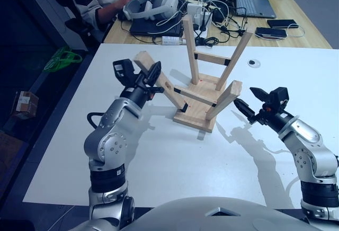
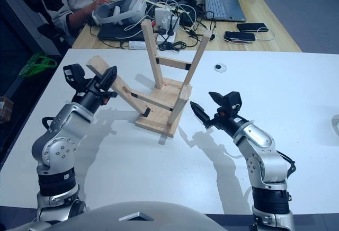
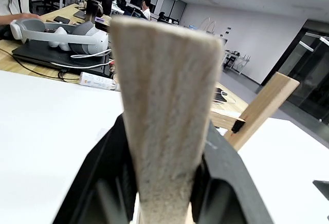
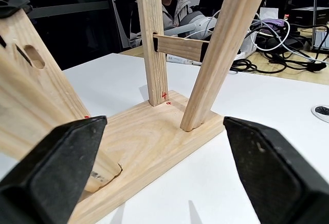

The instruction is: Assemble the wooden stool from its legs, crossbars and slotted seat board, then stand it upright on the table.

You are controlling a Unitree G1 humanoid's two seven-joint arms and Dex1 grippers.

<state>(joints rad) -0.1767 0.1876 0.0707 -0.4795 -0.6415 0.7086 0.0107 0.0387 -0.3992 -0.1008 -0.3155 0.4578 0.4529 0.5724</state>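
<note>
Claws nearest us: our left claw (image 1: 140, 74) clamps the splayed leg (image 1: 161, 82); our right claw (image 1: 248, 99) gapes beside the stool (image 1: 204, 90), upside down on the counter (image 1: 212, 167). We judge this leg needs seating squarely in the seat board (image 1: 193, 118), then flipping. A red mark there reads "4".

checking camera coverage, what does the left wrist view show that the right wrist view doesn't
Left wrist view, not the right wrist view: a close look along the tilted leg clamped in the left hand.

Right wrist view, not the left wrist view: the open right hand facing the seat board, with two standing legs joined by a crossbar.

Both: the white table, the headset on the desk behind, and that tilted leg.
</note>
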